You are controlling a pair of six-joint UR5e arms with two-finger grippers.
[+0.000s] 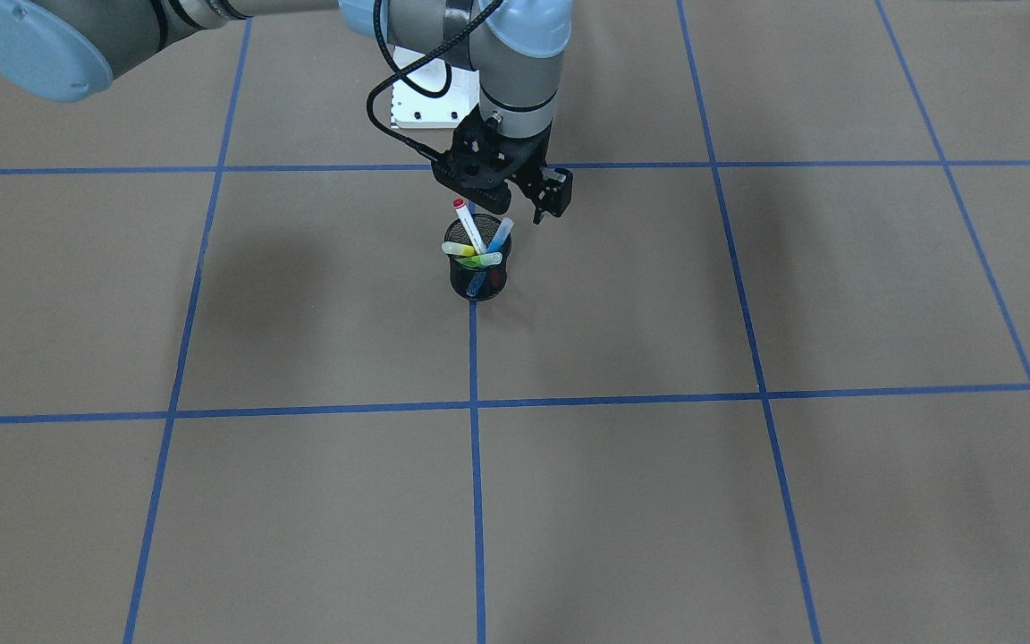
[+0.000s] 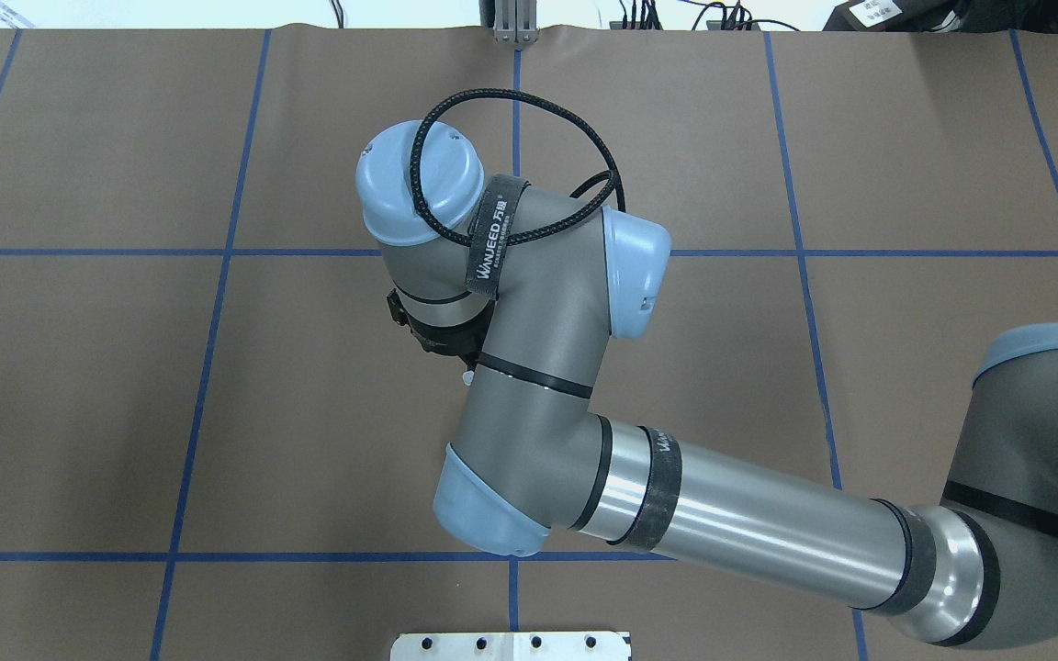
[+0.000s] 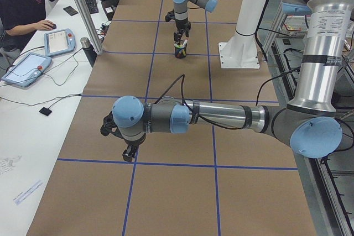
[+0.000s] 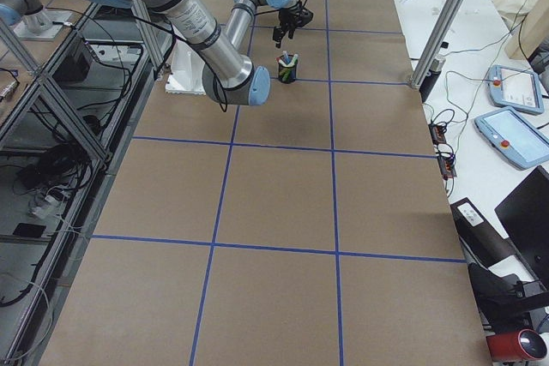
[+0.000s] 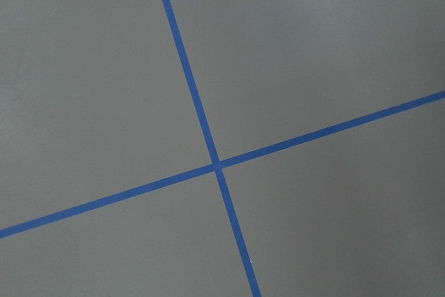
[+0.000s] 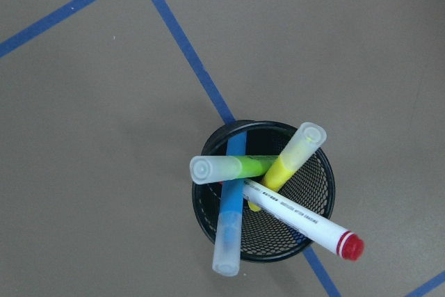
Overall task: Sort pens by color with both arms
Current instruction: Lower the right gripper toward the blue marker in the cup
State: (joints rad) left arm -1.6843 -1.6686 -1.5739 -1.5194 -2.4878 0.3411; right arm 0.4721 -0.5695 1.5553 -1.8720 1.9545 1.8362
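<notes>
Four pens (image 1: pixel 472 231), all sitting in the black mesh cup (image 6: pixel 316 180) and leaning every which way: blue pen (image 6: pixel 229 231), white pen with red cap (image 6: pixel 299 222), green pen (image 6: pixel 233 167) and yellow pen (image 6: pixel 290 159). The cup stands on the brown bench (image 6: pixel 90 144), right on a blue tape line (image 6: pixel 181 39). Right claw (image 1: pixel 549 211) hangs just over the cup, jaws apart, gripping nothing. Left claw (image 3: pixel 126 148) hovers above a tape crossing well away from the cup. Can't tell if its jaws are wide or closed.
</notes>
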